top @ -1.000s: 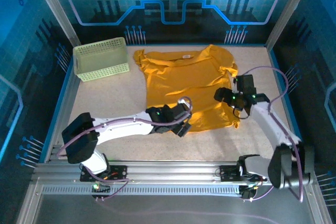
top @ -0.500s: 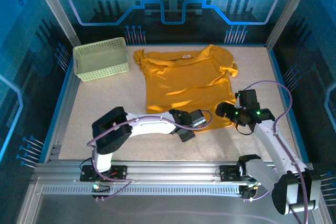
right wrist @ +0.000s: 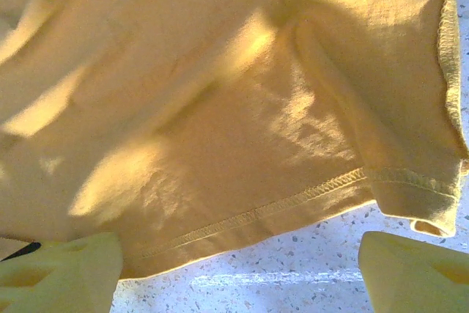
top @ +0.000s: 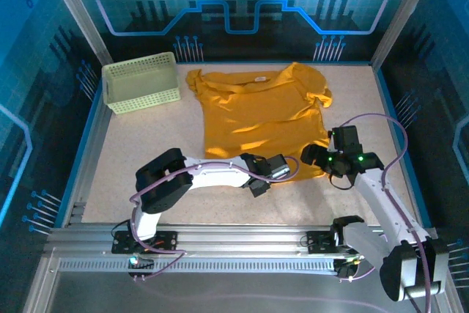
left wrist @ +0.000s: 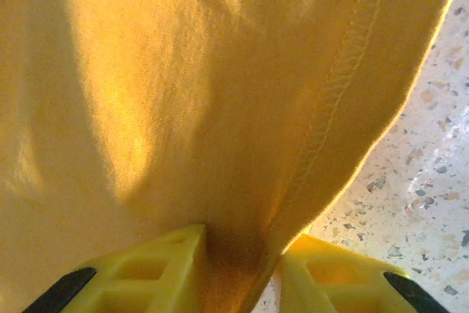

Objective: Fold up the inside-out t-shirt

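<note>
Now left gripper (left wrist: 239, 275) closing on t-shirt (top: 256, 115) hem — right gripper (right wrist: 239, 269) spread, hem just ahead

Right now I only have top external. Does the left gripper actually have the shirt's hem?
Observer: Not yet. In the left wrist view, the left gripper is still partly open around the t-shirt right beside the stitched hem.
Operator: And the right one?
Observer: In the right wrist view, the right gripper is open with its jaws wide apart. The hem lies on the table just ahead of it and is not gripped.
</note>
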`<state>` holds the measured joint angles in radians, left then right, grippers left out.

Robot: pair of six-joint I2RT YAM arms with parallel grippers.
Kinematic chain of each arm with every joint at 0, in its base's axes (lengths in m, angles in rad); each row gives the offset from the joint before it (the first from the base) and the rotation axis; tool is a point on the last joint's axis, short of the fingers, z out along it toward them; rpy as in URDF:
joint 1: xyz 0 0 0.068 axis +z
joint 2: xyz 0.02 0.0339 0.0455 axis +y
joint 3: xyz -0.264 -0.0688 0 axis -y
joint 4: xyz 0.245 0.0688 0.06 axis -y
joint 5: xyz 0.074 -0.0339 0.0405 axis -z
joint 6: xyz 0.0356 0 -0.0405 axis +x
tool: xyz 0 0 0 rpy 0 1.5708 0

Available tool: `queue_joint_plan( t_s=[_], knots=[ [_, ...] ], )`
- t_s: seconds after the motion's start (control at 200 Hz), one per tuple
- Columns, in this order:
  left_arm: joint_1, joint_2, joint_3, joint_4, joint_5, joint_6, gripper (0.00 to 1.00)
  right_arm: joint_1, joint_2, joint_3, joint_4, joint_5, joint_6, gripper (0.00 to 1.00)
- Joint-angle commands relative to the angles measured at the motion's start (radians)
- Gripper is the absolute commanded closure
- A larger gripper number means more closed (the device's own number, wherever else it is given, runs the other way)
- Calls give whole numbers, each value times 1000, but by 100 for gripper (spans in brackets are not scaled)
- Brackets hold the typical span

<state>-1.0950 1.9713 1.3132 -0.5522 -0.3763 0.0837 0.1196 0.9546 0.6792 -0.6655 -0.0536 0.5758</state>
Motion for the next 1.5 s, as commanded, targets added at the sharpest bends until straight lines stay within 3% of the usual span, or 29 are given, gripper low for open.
queue_joint_plan(
  t_s=[0.0, 0.155, 0.48, 0.59, 0.92, 1.096, 1.306, 1.436, 1.496],
  knots=[
    [7, -21, 12, -4, 25, -11, 78, 13, -23, -10, -32, 2, 10, 15],
    [21, -50, -1, 16, 50, -25, 91, 13, -34, -13, -38, 8, 12, 15],
    [43, -106, -27, 47, 117, -38, 91, 13, -40, -19, -43, 11, 9, 14],
    [47, -105, -31, 48, 133, -36, 82, 12, -41, -19, -44, 11, 9, 14],
    [49, -67, -18, 30, 155, -26, 78, 13, -44, -14, -55, 14, 2, 14],
    [48, -53, -16, 17, 192, -18, 69, 13, -45, -14, -57, 20, 2, 14],
    [48, -20, -8, 15, 162, -13, 61, 13, -46, -10, -55, 13, 3, 14],
    [49, -5, -1, 18, 162, -12, 60, 13, -46, -8, -59, 15, 2, 14],
    [48, -1, 1, 21, 155, -14, 64, 12, -46, -8, -60, 15, 2, 14]
  ],
)
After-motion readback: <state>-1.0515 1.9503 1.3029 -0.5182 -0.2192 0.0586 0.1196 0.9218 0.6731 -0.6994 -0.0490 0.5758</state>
